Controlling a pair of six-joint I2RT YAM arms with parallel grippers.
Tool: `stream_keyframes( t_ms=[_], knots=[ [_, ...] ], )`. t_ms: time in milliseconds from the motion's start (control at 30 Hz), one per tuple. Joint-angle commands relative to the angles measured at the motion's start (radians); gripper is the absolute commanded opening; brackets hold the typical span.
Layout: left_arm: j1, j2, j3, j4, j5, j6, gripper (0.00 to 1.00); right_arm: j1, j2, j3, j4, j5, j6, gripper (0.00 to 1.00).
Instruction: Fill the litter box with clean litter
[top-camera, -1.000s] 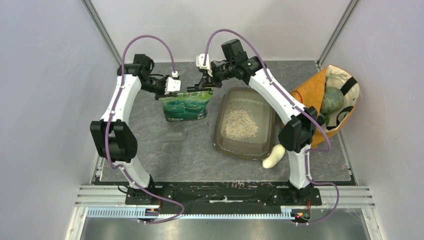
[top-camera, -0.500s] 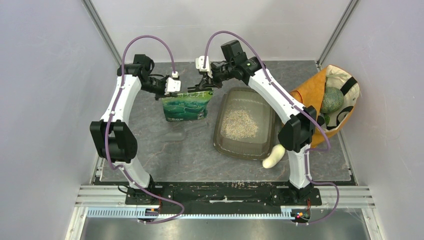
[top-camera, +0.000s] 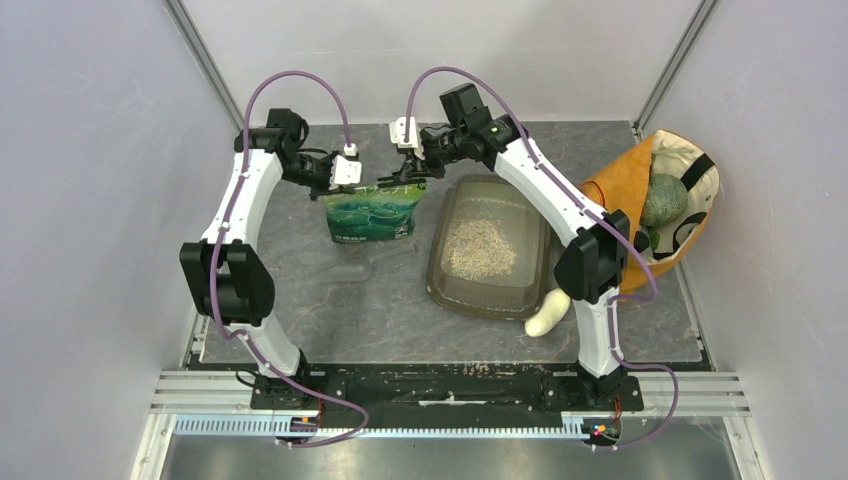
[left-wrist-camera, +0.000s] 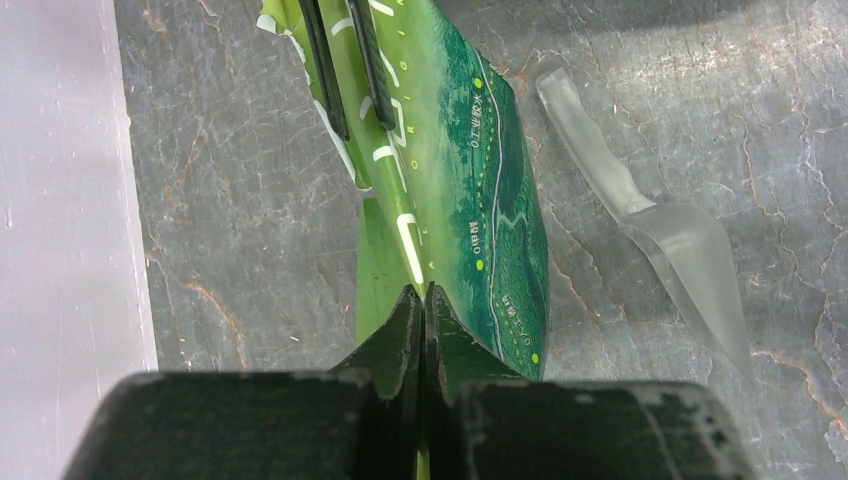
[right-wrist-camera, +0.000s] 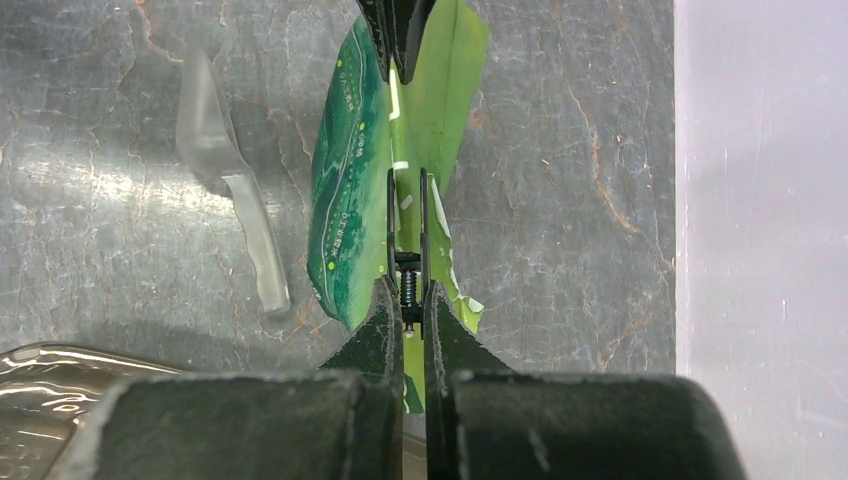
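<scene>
The right pincer (top-camera: 406, 177) has edged down at the green bag (top-camera: 372, 215).

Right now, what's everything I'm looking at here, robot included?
litter box: one, smoky grey-brown, middle of the table
clean litter: one loose heap, pale beige, inside the litter box
green bag: one, green with white print, left of the box, gripped at its top left corner
black clip: one, black, on the bag's top edge
scoop: one, clear, flat on the table beside the bag
white vegetable: one, white, against the box's near right corner
fabric bag: one, orange and cream, far right
round green vegetable: one, inside the fabric bag
table: one, grey, stone-patterned
left gripper: black, pinching the bag
right gripper: black, pinching the clip
</scene>
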Motion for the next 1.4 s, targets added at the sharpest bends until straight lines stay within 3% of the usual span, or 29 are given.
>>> stream_keyframes(
  t_ms=[0, 1367],
  knots=[
    [-0.004, -0.033, 0.0, -0.021, 0.016, 0.05, 0.02, 0.005, 0.021, -0.001, 0.05, 0.019, -0.015, 0.0],
    [-0.006, -0.011, 0.015, -0.022, -0.026, 0.076, 0.02, -0.068, 0.041, -0.155, 0.207, -0.192, 0.048, 0.0]
  ],
)
